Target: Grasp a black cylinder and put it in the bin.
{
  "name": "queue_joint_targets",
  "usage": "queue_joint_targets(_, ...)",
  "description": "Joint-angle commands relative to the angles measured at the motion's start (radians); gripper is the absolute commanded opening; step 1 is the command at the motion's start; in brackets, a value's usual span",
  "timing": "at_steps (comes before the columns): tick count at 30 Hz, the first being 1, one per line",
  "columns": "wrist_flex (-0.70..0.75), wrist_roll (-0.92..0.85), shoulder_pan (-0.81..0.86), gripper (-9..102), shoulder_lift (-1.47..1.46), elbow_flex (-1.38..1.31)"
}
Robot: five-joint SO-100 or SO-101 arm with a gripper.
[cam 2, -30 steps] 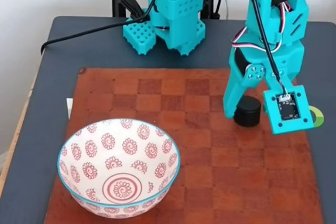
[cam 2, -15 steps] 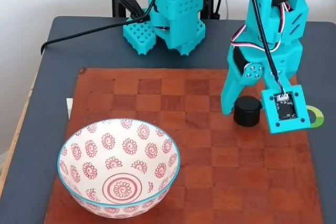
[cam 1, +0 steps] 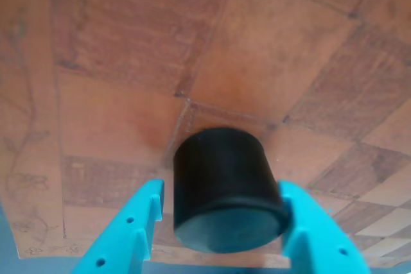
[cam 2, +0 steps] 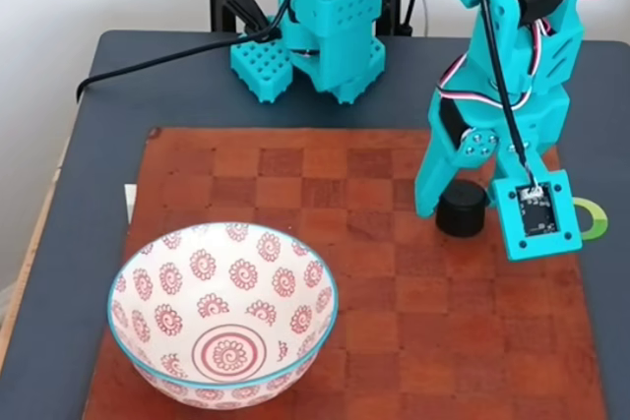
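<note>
Home desk (cam 2: 59, 243), hobby arm rig (cam 2: 330, 22)

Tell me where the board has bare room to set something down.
Bare checkerboard lies right of the bin and below the hand; another bare strip runs between the bin and the arm's base. It is crowded around the black cylinder, flanked by the hand's fingers.

Readable text: none in either view.
Bin (cam 2: 222, 314): only red spiral-flower motifs, no letters or numbers.
Checkered board (cam 2: 325, 174): plain squares, no marks to read.
Small circuit board on the arm (cam 2: 537, 215): print too small to read.
</note>
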Motion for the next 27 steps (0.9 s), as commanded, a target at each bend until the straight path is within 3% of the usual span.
queue_joint_targets(1, 0.003, 0.005, 0.003, 17, 0.006, -0.021)
queue_joint_targets(12, 0.018, 0.003, 0.011, 16, 0.008, -0.041)
queue_joint_targets(27, 0.281, -0.008, 0.051, 16, 0.008, -0.356)
